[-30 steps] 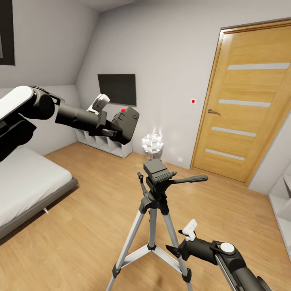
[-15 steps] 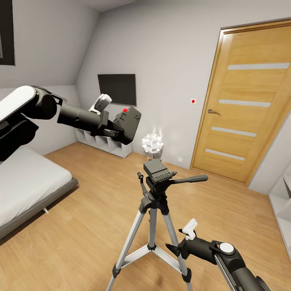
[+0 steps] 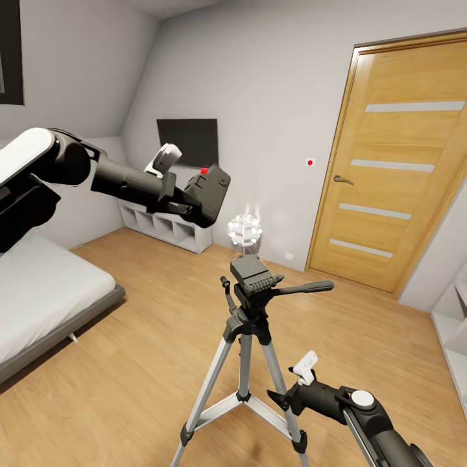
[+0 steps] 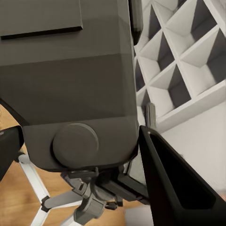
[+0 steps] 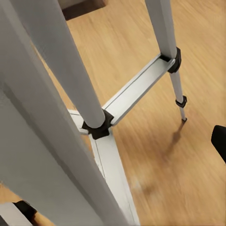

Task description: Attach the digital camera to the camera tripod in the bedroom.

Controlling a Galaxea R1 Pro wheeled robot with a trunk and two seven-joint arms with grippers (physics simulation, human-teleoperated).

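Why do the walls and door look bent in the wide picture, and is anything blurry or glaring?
Head view: wide-angle lens bows the door and wall edges; a small lamp glows with a soft halo. Left wrist view: the digital camera looms close, flat grey. Right wrist view: near legs of the camera tripod look oversized, soft-edged.

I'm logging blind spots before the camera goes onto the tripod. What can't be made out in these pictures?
- Left gripper: in the head view the camera covers its fingertips.
- Camera lens: faces away in the head view; the left wrist view sits too close.
- Tripod feet: cut off by the head view's bottom edge.
- Right gripper: no blind spot; in the head view the fingers show in front of a tripod leg, spread open.
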